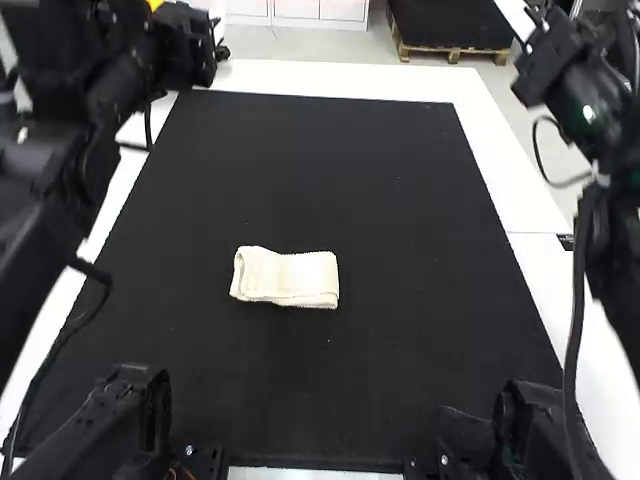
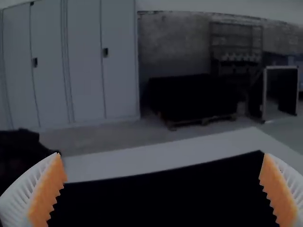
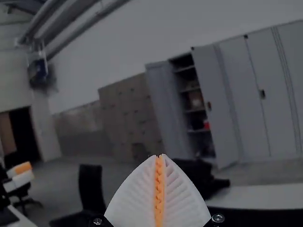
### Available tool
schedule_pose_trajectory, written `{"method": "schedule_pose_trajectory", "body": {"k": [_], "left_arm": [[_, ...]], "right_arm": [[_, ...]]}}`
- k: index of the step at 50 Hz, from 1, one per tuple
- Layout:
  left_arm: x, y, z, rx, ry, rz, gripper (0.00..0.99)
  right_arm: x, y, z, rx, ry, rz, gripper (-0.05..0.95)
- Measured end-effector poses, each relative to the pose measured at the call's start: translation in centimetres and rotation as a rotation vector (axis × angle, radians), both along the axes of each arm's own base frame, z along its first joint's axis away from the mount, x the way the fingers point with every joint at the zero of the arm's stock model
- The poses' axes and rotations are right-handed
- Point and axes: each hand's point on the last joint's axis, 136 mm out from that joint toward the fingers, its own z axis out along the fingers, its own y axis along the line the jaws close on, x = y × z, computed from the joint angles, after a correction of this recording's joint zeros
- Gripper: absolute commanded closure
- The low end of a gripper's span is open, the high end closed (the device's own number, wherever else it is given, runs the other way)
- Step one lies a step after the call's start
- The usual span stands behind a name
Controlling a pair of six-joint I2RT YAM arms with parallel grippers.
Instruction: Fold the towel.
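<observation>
- High view: the towel (image 1: pixel 286 278) lies on the dark mat (image 1: pixel 400 190), in from the left gripper (image 1: pixel 190 45) and nearer the arm bases, well apart from it.
- The towel sits well to the left of the right gripper (image 1: pixel 548 60) and apart from it too, so that across the table (image 1: pixel 512 170) it is between the two.
- The towel is folded over into a small, narrow band, with layered edges showing along the side nearer the arm bases and a slight bulge at its left end.
- Left wrist view: the left gripper (image 2: pixel 163 160) is spread wide, its orange pads (image 2: pixel 49 191) well apart, with the mat visible between them and a pale strip of table beyond.
- Right wrist view: the right gripper (image 3: pixel 160 156) is pressed together, its two ridged orange pads meeting along their length.
</observation>
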Motion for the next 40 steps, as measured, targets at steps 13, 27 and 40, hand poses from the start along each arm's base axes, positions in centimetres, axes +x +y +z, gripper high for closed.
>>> {"method": "schedule_pose_trajectory", "body": {"k": [13,27,40], "left_arm": [[-5.7,0.4,0.5,-0.020,-0.175,0.010,0.039],[-11.9,2.0,2.0,-0.043,-0.483,0.091,0.038],[-8.0,2.6,-4.0,0.089,-0.424,0.176,0.039]], "right_arm": [[-10.1,1.4,1.2,0.006,-0.231,0.052,0.92],[-11.1,0.0,0.5,0.078,-0.284,-0.041,0.47],[-4.4,-3.8,-5.1,0.036,-0.165,-0.321,0.09]]}}
